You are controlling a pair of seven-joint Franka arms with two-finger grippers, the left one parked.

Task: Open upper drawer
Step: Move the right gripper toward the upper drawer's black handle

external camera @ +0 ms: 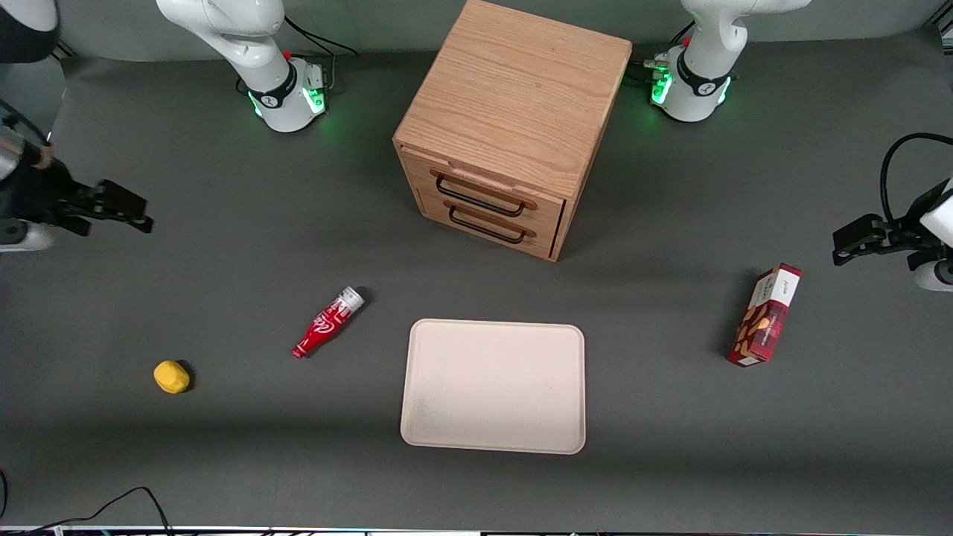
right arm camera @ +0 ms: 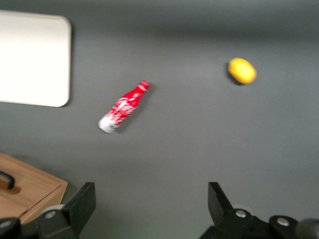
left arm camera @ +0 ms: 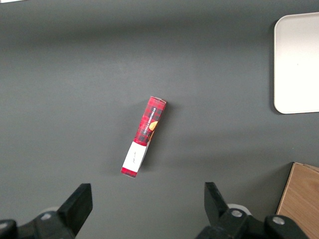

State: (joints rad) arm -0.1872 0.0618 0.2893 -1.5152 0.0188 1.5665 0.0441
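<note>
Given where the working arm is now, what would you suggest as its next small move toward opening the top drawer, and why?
Probably carry the gripper across toward the upper drawer and line it up with its black handle. The gripper hangs at the working arm's end of the table, well away from the cabinet, with its jaws spread and holding nothing. Both drawers look shut, so nothing has been pulled yet.

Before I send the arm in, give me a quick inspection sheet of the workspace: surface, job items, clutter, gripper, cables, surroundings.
Surface: dark grey table.
Job's things: upper drawer shut; lower drawer shut too.
Clutter: red bottle lying down, yellow fruit, cream tray, red box toward the parked arm's end.
Gripper: right gripper open, holding nothing, at the working arm's end, well clear of the cabinet.
Cables: black cable at the table edge nearest the front camera.
Surroundings: nothing seen.
</note>
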